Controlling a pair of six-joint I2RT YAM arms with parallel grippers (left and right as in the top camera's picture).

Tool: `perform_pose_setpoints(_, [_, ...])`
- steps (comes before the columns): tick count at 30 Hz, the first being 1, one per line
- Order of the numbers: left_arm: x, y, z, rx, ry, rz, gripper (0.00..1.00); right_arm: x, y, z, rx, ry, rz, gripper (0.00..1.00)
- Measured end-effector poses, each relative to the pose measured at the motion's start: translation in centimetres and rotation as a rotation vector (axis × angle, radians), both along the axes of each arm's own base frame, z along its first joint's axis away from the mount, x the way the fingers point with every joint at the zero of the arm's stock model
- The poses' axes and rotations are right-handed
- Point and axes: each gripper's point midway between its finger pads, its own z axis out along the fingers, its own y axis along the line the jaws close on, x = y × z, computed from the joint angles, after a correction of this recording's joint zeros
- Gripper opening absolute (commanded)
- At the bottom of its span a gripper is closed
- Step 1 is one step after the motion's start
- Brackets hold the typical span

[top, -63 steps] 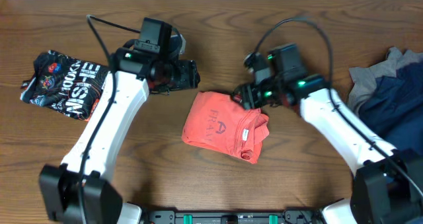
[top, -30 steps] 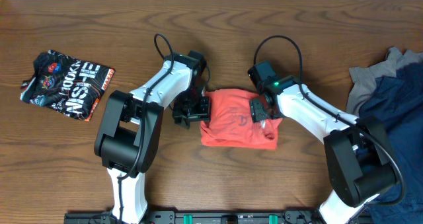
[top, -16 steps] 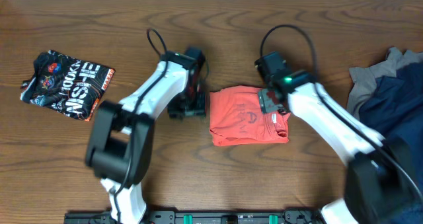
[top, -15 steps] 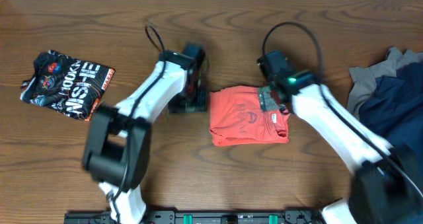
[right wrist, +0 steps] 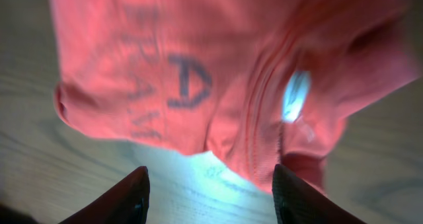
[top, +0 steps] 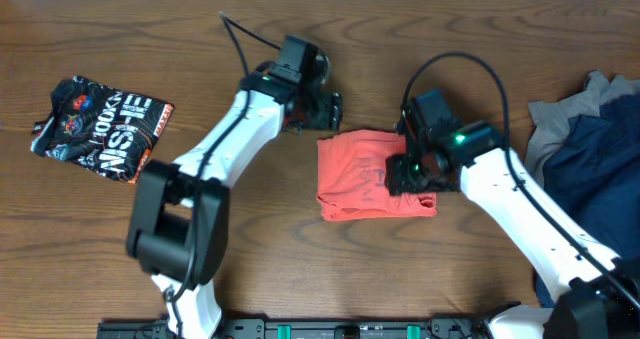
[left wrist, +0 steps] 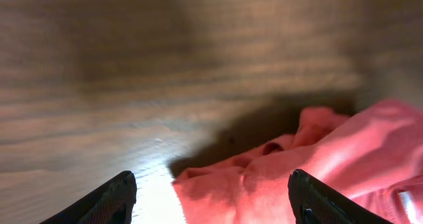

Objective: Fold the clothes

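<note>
One folded black graphic-print T-shirt (top: 100, 127) lies far left on the wooden table (top: 250, 269). The left gripper (top: 328, 110), its arm stretched forward, hovers just beside the far left corner of the one folded coral-red T-shirt (top: 355, 174), jaws wide and empty. The right gripper (top: 405, 171) hangs over the shirt's right side, jaws wide. One grey-and-navy clothes heap (top: 590, 129) sits far right.

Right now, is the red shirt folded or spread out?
Folded: the coral-red shirt lies as a compact rectangle on the table, layers doubled, one edge bunched.
</note>
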Motion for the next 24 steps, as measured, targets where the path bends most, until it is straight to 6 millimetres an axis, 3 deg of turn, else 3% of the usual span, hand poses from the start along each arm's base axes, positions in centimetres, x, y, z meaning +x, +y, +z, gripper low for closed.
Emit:
perform_pose_setpoints(7, [-4.2,-1.6,-4.1,0.057,0.165,-0.094,0.75,-3.0,-1.0,-4.9,-0.012,0.08,-0.03,0.59])
perform_pose_setpoints(12, [-8.7,0.1,-5.4,0.155,0.346,-0.114,0.69,-3.1,-4.2,-7.3,-0.126,0.054,-0.123,0.58])
perform_pose_setpoints(15, [-11.6,1.6,-5.4,0.211,0.472,-0.112,0.68,-0.8,-6.5,-7.5,-0.188,-0.037,-0.207,0.6])
perform_pose_setpoints(19, [-15.1,3.4,-4.7,0.286,0.637,-0.071,0.68,3.9,-8.3,-6.4,-0.2,-0.218,-0.29,0.59])
perform_pose_setpoints(22, [-16.8,4.3,-4.3,0.334,0.722,-0.014,0.68,6.7,-9.1,-5.3,-0.182,-0.329,-0.308,0.59])
perform_pose_setpoints(24, [-17.1,4.5,-4.1,0.346,0.744,0.012,0.68,7.5,-9.1,-4.9,-0.172,-0.363,-0.299,0.61])
